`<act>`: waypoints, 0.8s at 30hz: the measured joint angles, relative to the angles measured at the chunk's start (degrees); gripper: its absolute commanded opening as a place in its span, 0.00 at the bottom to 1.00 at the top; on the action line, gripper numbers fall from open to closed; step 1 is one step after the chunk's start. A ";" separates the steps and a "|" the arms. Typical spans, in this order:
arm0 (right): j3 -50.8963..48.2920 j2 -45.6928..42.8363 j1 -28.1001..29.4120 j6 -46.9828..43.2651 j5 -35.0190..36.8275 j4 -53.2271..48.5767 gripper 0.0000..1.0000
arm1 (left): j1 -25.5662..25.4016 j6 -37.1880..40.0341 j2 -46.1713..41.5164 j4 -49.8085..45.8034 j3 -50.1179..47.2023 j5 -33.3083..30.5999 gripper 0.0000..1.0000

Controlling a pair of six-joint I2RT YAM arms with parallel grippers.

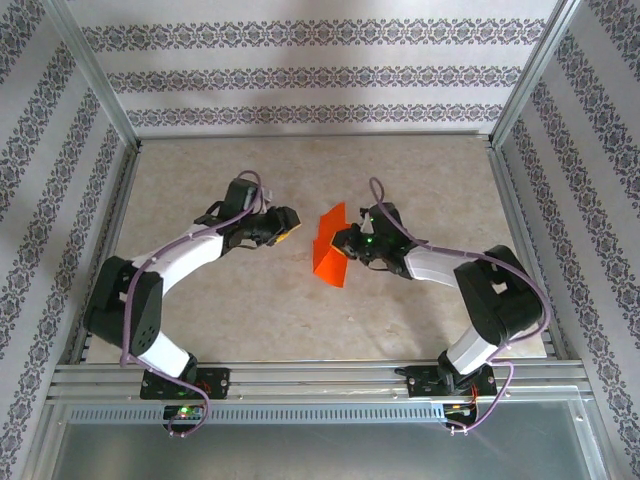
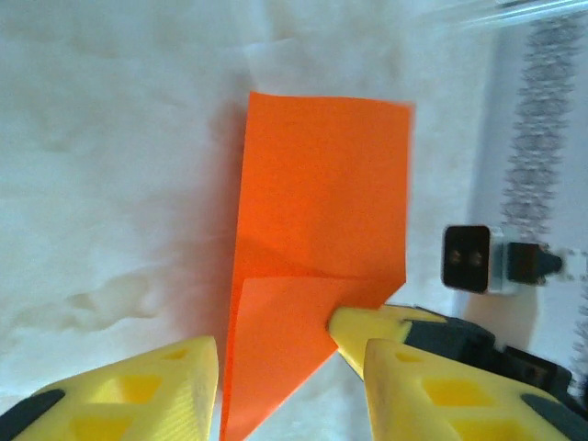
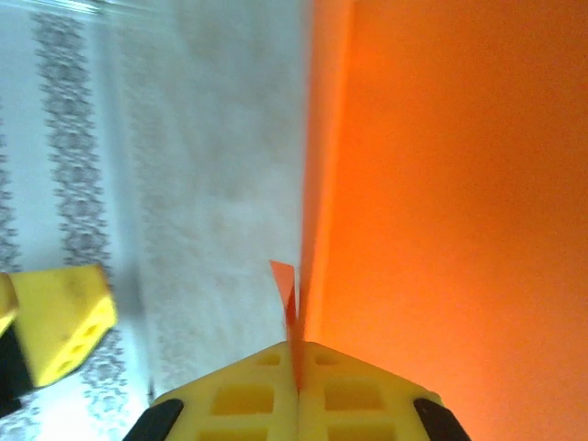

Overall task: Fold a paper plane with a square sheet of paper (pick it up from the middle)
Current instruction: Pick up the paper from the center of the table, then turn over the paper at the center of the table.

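Right gripper [image 1: 348, 243] pinches the folded paper [image 1: 329, 258] at mid-table; left gripper [image 1: 290, 225] stands half open just beside it.

In the right wrist view the fingers [image 3: 248, 395] are pressed flat together on the paper's [image 3: 441, 184] thin edge. From the left wrist, the paper [image 2: 322, 202] has a straight far edge, a long left edge, a slanting crease and a pointed near corner, which lies between the parted left fingers [image 2: 147, 386] without touching them. Bare table [image 1: 250, 320] lies all around, and the walls [image 1: 300, 70] are well apart.
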 measured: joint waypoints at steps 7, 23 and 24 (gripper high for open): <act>0.57 -3.48 -3.37 0.90 -7.37 6.05 0.01 | 0.13 -7.69 -0.66 19.23 -8.13 10.21 0.83; 1.01 0.00 -3.37 12.96 -16.13 21.42 0.03 | -2.03 -15.89 2.97 34.49 -9.35 15.23 0.63; 1.01 0.28 -3.37 13.35 -16.33 22.08 0.04 | -2.03 -16.26 3.37 35.01 -9.35 15.45 0.58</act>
